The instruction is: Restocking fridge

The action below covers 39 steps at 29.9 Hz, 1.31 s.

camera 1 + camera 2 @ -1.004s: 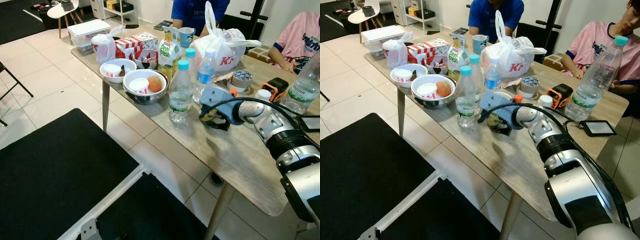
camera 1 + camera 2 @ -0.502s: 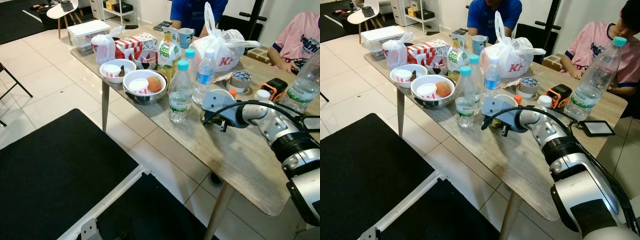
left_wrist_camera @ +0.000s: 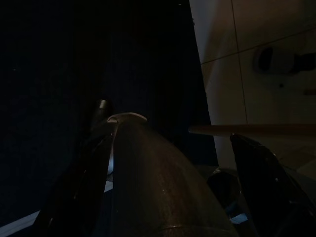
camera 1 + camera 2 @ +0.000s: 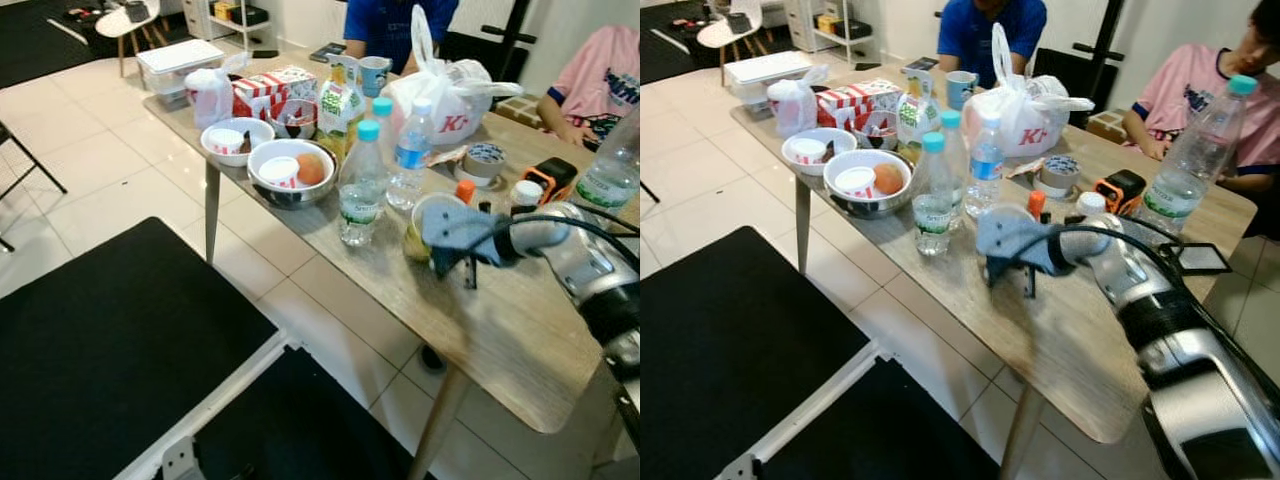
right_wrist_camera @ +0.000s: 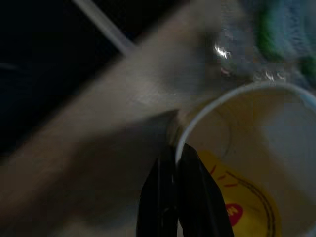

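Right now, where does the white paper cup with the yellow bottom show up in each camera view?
Left eye view: paper cup right of centre, on the wooden table.
Right eye view: near the centre.
Right wrist view: close up, open mouth facing the camera.
Left wrist view: looks at dark mat and floor tiles instead.
Shared landmark: the teal-capped water bottle just to the cup's left, seemingly the clear blur in the right wrist view.

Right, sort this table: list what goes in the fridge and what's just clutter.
Fridge: clear plastic water bottles, green juice carton, white paper cup in the right gripper.
Clutter: grey tape roll, orange tape measure, blue ceramic mug.
Left gripper holds a bottle-like object.
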Tool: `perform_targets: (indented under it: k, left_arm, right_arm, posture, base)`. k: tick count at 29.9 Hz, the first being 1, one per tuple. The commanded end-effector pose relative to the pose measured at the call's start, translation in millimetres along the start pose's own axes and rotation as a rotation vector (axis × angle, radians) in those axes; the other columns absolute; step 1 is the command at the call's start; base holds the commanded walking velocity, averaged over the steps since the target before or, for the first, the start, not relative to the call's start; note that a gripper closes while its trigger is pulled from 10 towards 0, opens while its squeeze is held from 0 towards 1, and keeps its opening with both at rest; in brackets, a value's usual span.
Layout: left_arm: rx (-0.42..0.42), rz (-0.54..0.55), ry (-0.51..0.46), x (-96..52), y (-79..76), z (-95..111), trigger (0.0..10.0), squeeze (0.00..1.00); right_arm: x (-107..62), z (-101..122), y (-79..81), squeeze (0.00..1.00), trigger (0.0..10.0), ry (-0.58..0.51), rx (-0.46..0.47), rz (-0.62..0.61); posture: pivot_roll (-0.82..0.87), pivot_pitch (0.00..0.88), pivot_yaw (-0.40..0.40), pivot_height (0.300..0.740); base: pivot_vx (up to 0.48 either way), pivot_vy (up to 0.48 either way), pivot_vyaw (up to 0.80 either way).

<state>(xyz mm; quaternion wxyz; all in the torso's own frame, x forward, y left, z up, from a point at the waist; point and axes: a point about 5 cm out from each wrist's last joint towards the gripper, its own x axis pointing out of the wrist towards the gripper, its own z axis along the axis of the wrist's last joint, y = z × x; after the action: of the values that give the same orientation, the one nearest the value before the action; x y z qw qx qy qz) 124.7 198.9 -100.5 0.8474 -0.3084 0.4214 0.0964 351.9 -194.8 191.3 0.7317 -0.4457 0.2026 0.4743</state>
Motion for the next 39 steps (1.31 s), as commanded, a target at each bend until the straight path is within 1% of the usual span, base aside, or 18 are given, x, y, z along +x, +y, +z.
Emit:
perform_targets:
  k: [1,6,8,11,13,14,15,16,21,24,31,35,39]
  left_arm:
    - [-0.014,-0.003,0.018,-0.5,-1.8,-7.8,10.0,0.0]
    - [-0.014,-0.002,0.023,-0.8,-1.8,-9.6,10.0,0.0]
    - [-0.014,-0.002,0.024,-0.9,-1.7,-9.9,10.0,0.0]
    - [-0.011,-0.009,0.029,0.0,-3.9,-10.3,10.0,0.0]
    - [-0.013,-0.01,0.031,0.5,-4.7,-10.2,10.0,0.0]
    - [-0.011,-0.005,0.034,0.8,-5.0,-10.3,10.0,0.0]
    - [-0.009,-0.001,0.037,1.0,-5.1,-10.4,10.0,0.0]
    - [-0.001,0.002,0.044,1.1,-5.4,-11.1,10.0,0.0]
    - [0.027,0.012,0.067,1.2,-5.6,-13.5,10.0,0.0]
    - [0.053,0.025,0.072,1.0,-4.5,-13.3,10.0,0.0]
    - [0.066,0.037,0.088,0.1,-2.6,-15.3,10.0,0.0]
    - [0.069,0.036,0.088,0.3,-3.1,-15.3,10.0,0.0]
    - [0.071,0.035,0.089,0.4,-3.2,-15.2,10.0,0.0]
  right_arm:
    - [-18.0,3.2,9.2,0.0,0.0,-0.123,0.039,0.086]
    - [-40.4,7.4,24.2,0.0,0.0,-0.272,0.058,0.189]
    - [-42.3,7.8,25.8,0.0,0.0,-0.281,0.056,0.199]
    - [-53.2,13.8,39.0,0.0,0.0,-0.38,0.067,0.28]
    - [-57.0,14.2,44.2,0.0,0.0,-0.398,0.074,0.304]
    - [-57.4,13.2,44.3,0.0,2.5,-0.395,0.078,0.29]
    - [-57.5,12.6,44.1,0.0,7.0,-0.392,0.08,0.278]
    - [-56.9,12.0,44.9,0.0,10.0,-0.389,0.084,0.274]
    - [-52.7,13.0,50.0,0.0,10.0,-0.388,0.099,0.279]
    - [-44.3,10.8,60.0,0.0,10.0,-0.367,0.115,0.309]
    - [-38.0,10.4,66.5,0.0,10.0,-0.351,0.135,0.318]
    - [-30.9,4.6,73.4,0.0,10.0,-0.307,0.157,0.327]
    - [-28.5,4.0,76.0,0.0,10.0,-0.302,0.165,0.328]
  posture:
    - [-0.01,0.0,-0.027,0.74]
    - [-0.02,0.001,-0.031,0.74]
    - [-0.02,0.001,-0.031,0.74]
    - [-0.02,0.001,-0.031,0.74]
    - [-0.02,0.001,-0.031,0.74]
    - [-0.03,0.003,-0.036,0.74]
    - [-0.03,0.003,-0.036,0.74]
    - [-0.03,0.003,-0.036,0.74]
    - [-0.04,0.006,-0.032,0.74]
    - [-0.03,0.009,-0.031,0.74]
    - [-0.04,0.012,-0.028,0.74]
    - [-0.04,0.012,-0.028,0.74]
    - [-0.04,0.016,-0.025,0.74]
  base:
    - [0.0,0.0,0.0]
    - [0.0,0.0,0.0]
    - [0.0,0.0,0.0]
    - [0.0,0.0,0.0]
    - [0.0,0.0,0.0]
    - [0.0,0.0,0.0]
    - [0.0,0.0,0.0]
    - [0.0,0.0,0.0]
    - [0.0,0.0,0.0]
    - [0.0,0.0,0.0]
    - [-0.275,0.0,0.0]
    - [-0.289,0.0,0.0]
    - [-0.289,0.0,0.0]
